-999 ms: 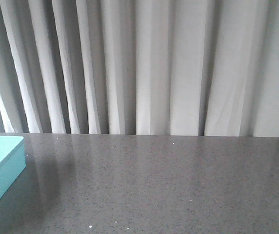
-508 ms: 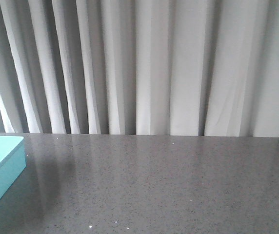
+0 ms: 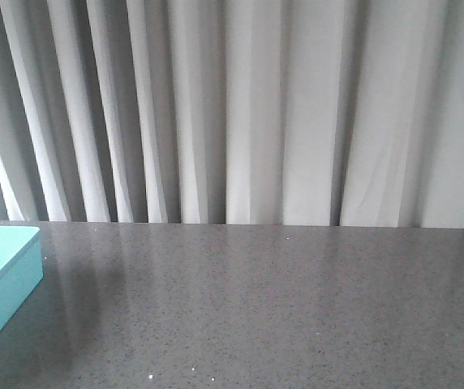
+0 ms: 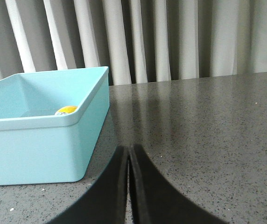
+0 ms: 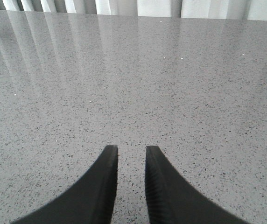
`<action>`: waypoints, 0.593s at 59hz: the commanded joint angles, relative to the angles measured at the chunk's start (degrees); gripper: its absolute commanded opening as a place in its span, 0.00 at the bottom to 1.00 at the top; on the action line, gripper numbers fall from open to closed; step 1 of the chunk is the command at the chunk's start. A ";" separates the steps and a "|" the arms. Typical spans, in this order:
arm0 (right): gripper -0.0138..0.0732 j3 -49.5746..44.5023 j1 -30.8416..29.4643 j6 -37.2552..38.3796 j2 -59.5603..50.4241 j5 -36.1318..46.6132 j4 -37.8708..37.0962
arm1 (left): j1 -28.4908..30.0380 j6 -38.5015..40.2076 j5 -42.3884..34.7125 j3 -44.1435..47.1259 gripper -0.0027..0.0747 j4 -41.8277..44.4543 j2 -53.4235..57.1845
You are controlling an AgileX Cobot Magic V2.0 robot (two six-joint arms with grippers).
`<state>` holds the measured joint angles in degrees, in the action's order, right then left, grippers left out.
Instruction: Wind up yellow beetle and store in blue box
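Observation:
The blue box (image 4: 35, 149) stands on the grey table close to my left gripper (image 4: 129, 150), which is shut with nothing between its black fingers. Inside the box, just over its near rim, a small piece of the yellow beetle (image 4: 66, 110) shows; the rest of it is hidden by the wall. In the front view only a corner of the blue box (image 3: 9, 275) shows at the far left, and neither gripper is in that view. My right gripper (image 5: 131, 150) is open over bare table, holding nothing.
A speckled dark grey table (image 3: 281, 308) runs back to pleated white curtains (image 3: 248, 113). The box takes up the table's left side.

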<state>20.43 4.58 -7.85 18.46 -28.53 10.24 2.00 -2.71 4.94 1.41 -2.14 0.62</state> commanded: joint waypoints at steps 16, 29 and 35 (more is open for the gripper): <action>0.35 1.47 -0.28 -0.29 0.41 3.97 0.60 | -0.28 0.58 -3.82 -0.83 0.03 -0.14 0.33; 0.35 1.07 -0.28 -0.29 0.41 3.95 0.70 | -0.28 0.58 -3.82 -0.83 0.03 -0.14 0.33; 0.35 -0.69 -0.28 -0.70 -0.34 4.26 0.71 | -0.28 0.58 -3.82 -0.83 0.03 -0.14 0.33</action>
<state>19.53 4.58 -7.98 18.37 -28.53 10.30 2.00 -2.71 4.94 1.41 -2.14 0.62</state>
